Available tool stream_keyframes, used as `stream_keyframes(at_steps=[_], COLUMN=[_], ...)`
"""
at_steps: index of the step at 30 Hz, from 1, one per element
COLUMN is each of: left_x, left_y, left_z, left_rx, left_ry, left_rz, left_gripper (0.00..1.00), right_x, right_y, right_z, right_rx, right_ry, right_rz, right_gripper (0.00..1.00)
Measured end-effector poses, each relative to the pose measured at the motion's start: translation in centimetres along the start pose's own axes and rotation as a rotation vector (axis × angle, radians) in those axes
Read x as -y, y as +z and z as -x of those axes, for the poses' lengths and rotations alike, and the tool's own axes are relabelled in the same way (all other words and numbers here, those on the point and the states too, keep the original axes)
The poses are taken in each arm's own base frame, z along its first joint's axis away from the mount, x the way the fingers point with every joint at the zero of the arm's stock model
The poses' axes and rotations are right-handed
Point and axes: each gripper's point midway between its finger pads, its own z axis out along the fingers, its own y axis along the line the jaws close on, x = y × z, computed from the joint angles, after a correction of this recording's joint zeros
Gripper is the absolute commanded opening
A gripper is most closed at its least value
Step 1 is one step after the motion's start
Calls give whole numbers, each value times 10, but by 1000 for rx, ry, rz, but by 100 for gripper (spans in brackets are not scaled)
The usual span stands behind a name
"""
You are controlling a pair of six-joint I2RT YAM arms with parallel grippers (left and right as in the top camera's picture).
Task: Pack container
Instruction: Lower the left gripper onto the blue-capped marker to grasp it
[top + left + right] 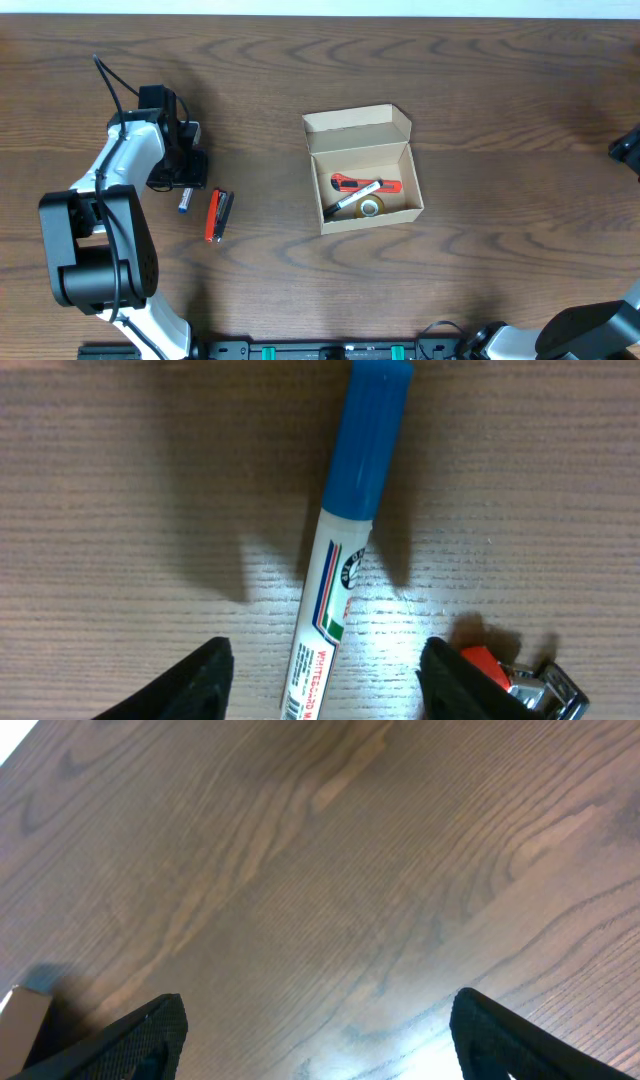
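The container point(357, 122), a small tan cardboard box with its flap lid open, stands mid-table. Inside it lie a red utility knife point(352, 182), a black-capped marker point(351, 200) and a tape roll point(370, 208). My left gripper point(186, 165) hangs low at the table's left over a white whiteboard marker with a blue cap point(345, 560). In the left wrist view the left gripper point(328, 658) is open, a finger on each side of the marker's barrel with a gap on both sides. My right gripper point(318, 1008) is open over bare wood, with nothing between its fingers.
A red and black stapler point(217, 215) lies just right of the marker, and it shows beside my right-hand finger in the left wrist view as the stapler point(510, 675). The right arm point(628, 148) sits at the table's far right edge.
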Motion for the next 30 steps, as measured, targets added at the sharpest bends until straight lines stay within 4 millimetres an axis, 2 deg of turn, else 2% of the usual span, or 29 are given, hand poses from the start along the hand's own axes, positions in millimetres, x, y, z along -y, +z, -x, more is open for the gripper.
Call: stream_keyframes(at_steps=[10,11,13,18,21,26,30], left_x=[0,0,0,0,0,2,12], left_y=[19,20,20,20,19,18,15], left_z=[-6,-5,-5,-5,-6,-12,-17], left_rx=[-51,-53,-51,-53,-59,-84,-111], left_ry=[-3,-3,-4,-6,-13,-30,-42], left_rz=[-7,-5,-4,-4,-8,-17,-68], left_gripper=[64,61,49,33,6,6,6], right_x=[0,0,0,0,0,0,0], right_y=[0,0,0,0,0,0,0], right_z=[0,0,0,0,0,0,0], right_rx=[0,0,0,0,0,1,1], right_ry=[0,0,0,0,0,-1,-5], right_rz=[0,0,0,0,0,0,0], right_gripper=[82,82,82,80,79,79,80])
